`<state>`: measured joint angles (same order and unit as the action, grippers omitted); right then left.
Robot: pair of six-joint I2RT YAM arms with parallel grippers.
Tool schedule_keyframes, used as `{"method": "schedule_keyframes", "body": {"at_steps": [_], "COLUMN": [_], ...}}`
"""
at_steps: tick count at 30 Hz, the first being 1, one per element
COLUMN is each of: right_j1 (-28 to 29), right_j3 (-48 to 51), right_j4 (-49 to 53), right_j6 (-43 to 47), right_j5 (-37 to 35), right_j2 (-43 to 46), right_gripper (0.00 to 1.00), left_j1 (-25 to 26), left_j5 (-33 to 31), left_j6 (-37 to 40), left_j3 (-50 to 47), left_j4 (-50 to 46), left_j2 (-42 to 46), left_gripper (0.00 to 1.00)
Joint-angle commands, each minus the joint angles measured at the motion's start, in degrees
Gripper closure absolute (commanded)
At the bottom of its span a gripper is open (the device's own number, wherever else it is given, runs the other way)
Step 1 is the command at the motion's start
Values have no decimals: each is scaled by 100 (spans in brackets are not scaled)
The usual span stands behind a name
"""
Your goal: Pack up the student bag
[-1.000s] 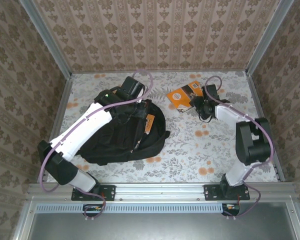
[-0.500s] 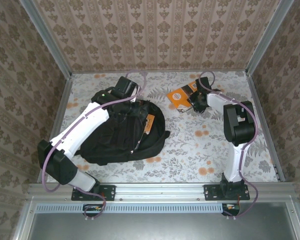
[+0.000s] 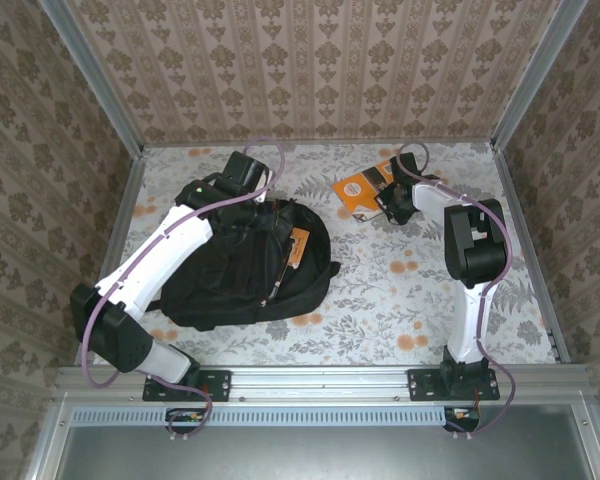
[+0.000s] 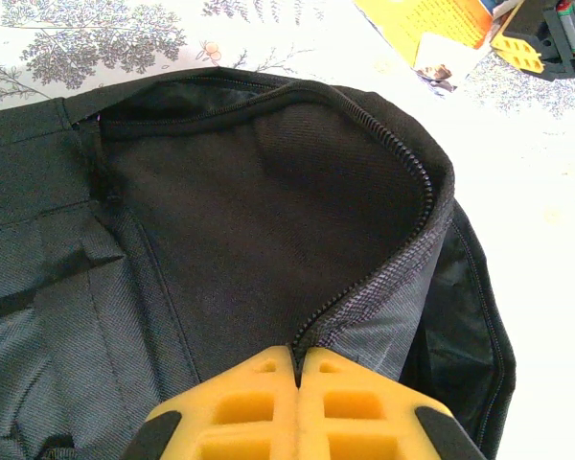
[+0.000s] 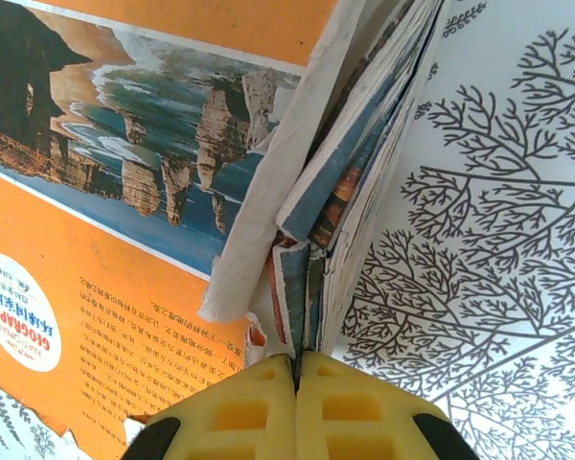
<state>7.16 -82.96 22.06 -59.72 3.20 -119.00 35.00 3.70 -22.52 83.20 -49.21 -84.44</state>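
Snapping shut on the orange book (image 3: 358, 190) at one o'clock, the right gripper (image 5: 295, 356) now grips it for the backpack (image 3: 235, 280), whose rim the left gripper (image 4: 295, 353) pinches open.

- The left arm (image 3: 165, 255) stretches up and away from its base, slanting toward the middle, with the wrist tipped downward.
- The left gripper (image 4: 295, 355) has its yellow fingers pressed flat together.
- The right arm (image 3: 475, 250) stands folded, with the forearm reaching far and inward.
- The right gripper (image 5: 295, 359) is pinched tight, with no gap between the fingers.
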Motion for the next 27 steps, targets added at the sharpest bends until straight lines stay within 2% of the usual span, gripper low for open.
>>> {"method": "schedule_keyframes", "body": {"at_steps": [1,12,18,24,27], "right_j1": [-74,-267,-301,-285,-285], "right_j3": [75,716,1416,2671,3487], "right_j4": [141,27,-16,-40,-85], "right_j6": [153,192,75,-25,-19], "right_j5": [-181,-281,-348,-301,-278], "right_j2": [156,980,1694,2880,3657], "right_gripper": [100,100,100,100,100], "left_j1": [-67,-107,-143,-63,53], "left_j5": [-193,-738,-861,-910,-766], "left_j6": [44,159,203,241,268], "left_j3": [-93,-161,-126,157,299], "left_j4": [-23,-126,-160,-264,-241], "left_j2": [211,455,460,193,31], "left_gripper": [100,100,100,100,90]}}
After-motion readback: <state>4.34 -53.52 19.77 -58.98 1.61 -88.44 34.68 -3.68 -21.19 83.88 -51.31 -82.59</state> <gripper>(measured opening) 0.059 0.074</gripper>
